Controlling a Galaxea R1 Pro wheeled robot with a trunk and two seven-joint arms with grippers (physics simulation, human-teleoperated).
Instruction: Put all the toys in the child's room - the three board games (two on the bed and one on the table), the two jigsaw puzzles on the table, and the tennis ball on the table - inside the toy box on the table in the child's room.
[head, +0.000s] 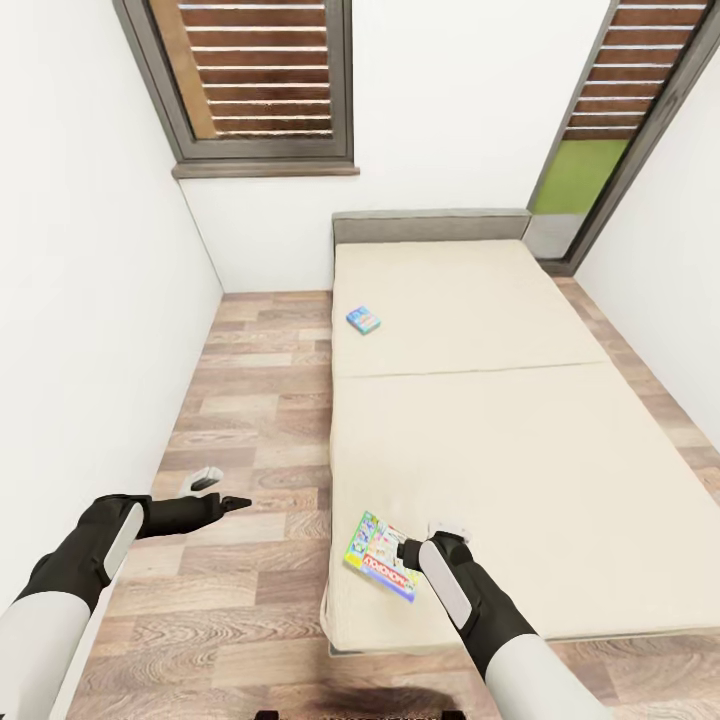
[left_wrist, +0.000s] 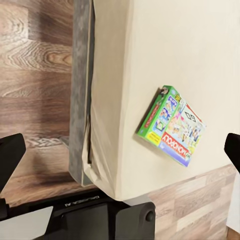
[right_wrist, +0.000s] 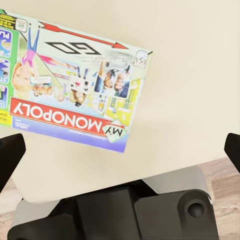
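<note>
The white and green board game (head: 383, 568) lies flat near the foot corner of the bed (head: 560, 470), the small blue one (head: 364, 319) further up (both uncollected). The right tool (right_wrist: 120, 150) hovers wide above the nearer box, holding nothing; the left tool (head: 218, 492), also spread, hangs over the floor.

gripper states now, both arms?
Left gripper: open, empty, over the floor.
Right gripper: open, empty, above the Monopoly board game on the bed.
</note>
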